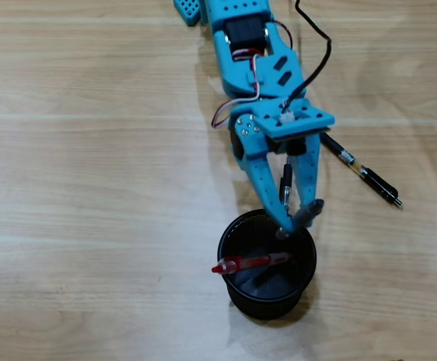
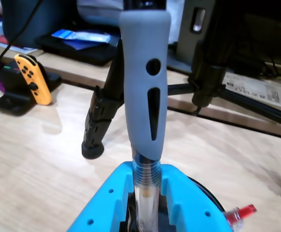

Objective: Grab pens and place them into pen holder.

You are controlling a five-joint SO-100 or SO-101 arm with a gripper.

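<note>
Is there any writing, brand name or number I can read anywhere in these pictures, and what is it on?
None can be read.
Printed sheet at the far right of the wrist view: lines of print, too blurred to read.
Blue packet at the back: markings, too blurred.
Black and clear pen on the table in the overhead view: no legible print.
Grey-grip pen in the gripper: no text shows.

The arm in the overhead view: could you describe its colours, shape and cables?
The arm is bright blue printed plastic with a black motor block set into it. Thin red, white and black wires loop beside it, and a thicker black cable runs past. The gripper has two long tapering blue fingers; its flat blue plate carries small screws.
</note>
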